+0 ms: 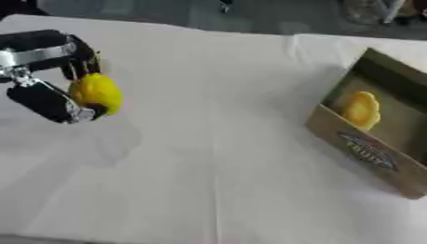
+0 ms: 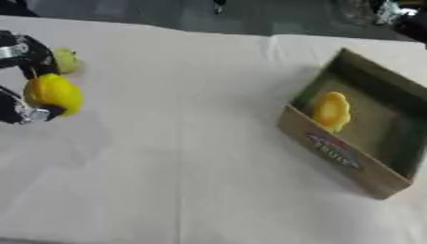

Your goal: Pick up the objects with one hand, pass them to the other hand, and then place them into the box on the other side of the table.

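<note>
left hand (image 1: pixel 50 90) sits at about 9 o'clock of the table, fingers and thumb curled round a yellow fruit (image 1: pixel 96 93), lemon-like, held clear of the white cloth (image 1: pixel 208 167); my read is the pick is done and it's held up so the other hand can take it. right hand isn't in either view, so the handover hasn't started as far as i can tell. box (image 1: pixel 375 159) lies at 3 o'clock, well apart from the held fruit, tipped so its open face looks toward table centre, which should suit a drop-in from the right side. one yellow-orange piece (image 1: pixel 361 110) already lies inside it, toward the back left corner. right eye view shows a second small yellow-green fruit (image 2: pixel 66 61) on the cloth just behind the left hand at 10 o'clock, probably next in the queue. the stretch of cloth between hand and box looks bare, nothing to dodge. main risk is slip at the pass, round fruit.
</note>
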Available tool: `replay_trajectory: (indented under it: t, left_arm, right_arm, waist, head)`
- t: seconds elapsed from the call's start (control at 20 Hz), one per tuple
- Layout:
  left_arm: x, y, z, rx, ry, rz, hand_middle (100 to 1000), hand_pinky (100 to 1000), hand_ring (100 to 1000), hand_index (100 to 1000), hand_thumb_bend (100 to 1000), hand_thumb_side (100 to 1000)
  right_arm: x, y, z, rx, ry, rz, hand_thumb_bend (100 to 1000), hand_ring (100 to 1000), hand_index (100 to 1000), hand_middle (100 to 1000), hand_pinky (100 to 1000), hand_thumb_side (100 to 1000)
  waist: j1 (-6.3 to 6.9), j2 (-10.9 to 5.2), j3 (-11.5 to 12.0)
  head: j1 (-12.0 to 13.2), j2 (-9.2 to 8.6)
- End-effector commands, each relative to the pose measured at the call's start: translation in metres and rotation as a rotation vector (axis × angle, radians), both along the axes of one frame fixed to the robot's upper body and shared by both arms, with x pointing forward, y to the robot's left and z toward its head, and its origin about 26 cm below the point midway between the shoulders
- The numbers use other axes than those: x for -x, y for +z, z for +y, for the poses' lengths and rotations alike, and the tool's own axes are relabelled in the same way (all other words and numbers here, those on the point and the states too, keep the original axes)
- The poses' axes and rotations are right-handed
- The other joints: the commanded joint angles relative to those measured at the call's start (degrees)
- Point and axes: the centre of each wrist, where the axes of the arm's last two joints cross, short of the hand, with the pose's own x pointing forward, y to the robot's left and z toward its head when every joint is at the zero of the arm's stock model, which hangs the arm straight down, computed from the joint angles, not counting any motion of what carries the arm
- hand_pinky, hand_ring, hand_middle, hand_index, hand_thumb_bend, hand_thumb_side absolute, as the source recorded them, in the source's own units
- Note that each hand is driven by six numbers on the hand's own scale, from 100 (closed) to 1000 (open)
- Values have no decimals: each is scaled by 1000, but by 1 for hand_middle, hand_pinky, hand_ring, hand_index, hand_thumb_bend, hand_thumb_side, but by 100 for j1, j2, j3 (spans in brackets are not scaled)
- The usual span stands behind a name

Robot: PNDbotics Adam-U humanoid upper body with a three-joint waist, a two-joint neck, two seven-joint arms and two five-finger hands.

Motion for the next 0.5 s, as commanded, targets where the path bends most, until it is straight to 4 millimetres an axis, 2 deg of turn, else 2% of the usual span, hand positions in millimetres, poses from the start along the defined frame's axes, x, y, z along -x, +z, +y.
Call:
replay_trajectory:
  t: [0.05,0.5]
  left_arm:
    - [7,15,-7,53,-19,-77,599,657,613,547,285,163]
    - [9,12,-32,262,-116,-126,580,643,580,543,254,191]
  right_arm:
    - [5,14,-3,14,-7,-38,410,807,829,742,867,295]
    - [5,15,-2,10,0,-41,433,807,829,742,867,287]
  waist:
    - [65,-125,-11]
    - [54,-119,-23]
  head:
    - [-66,-81]
    - [-134,-123]
